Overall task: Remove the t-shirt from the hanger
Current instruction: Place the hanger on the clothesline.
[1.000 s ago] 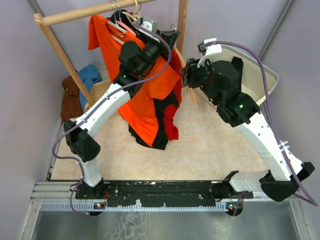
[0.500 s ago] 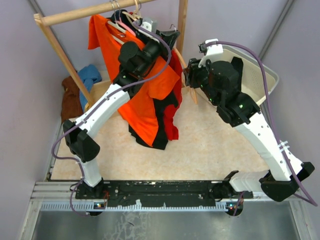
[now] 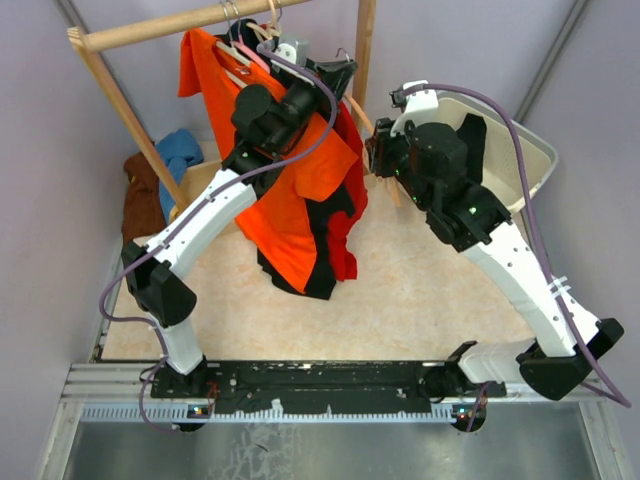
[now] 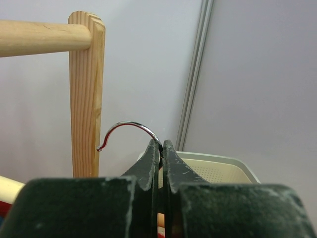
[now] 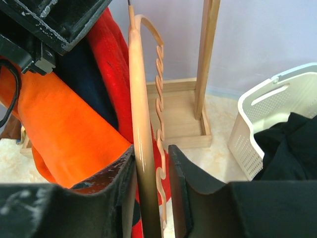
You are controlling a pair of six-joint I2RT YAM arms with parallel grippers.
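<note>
**Left gripper** (image 4: pixel 161 145): jaws pressed together on the wire hook (image 4: pixel 126 126) of the wooden hanger (image 5: pixel 141 114), pinching it just below its curve. The hook's open end hangs free beside the rack's upright post (image 4: pixel 86 99) and is not seated on the rail (image 3: pixel 160 25). Judgement: this arm carries the hanger's weight and keeps it from swinging.

**Right gripper** (image 5: pixel 151 149): fingers stand apart, one on each side of the hanger's bare sloping arm. The near finger lies against the wood. A sliver of daylight shows at the far finger, so no firm clamp is recorded. The pad faces are hidden, and light contact there cannot be ruled out. Judgement: the exposed wood was chosen because it gives a hold with no cloth caught in it.

**T-shirt** (image 3: pixel 300 205): already off the held hanger. An orange garment drapes from another hanger on the rack, under the left forearm, its hem hanging low over the table, with red and dark cloth (image 3: pixel 340 215) folded against it. Which layer sits on which shoulder cannot be resolved.

**Surroundings:** white laundry basket (image 3: pixel 540 150) just behind the right arm, dark fabric inside, and a likely drop point. Blue and brown garments (image 3: pixel 180 150) lie heaped by the rack's left foot.
</note>
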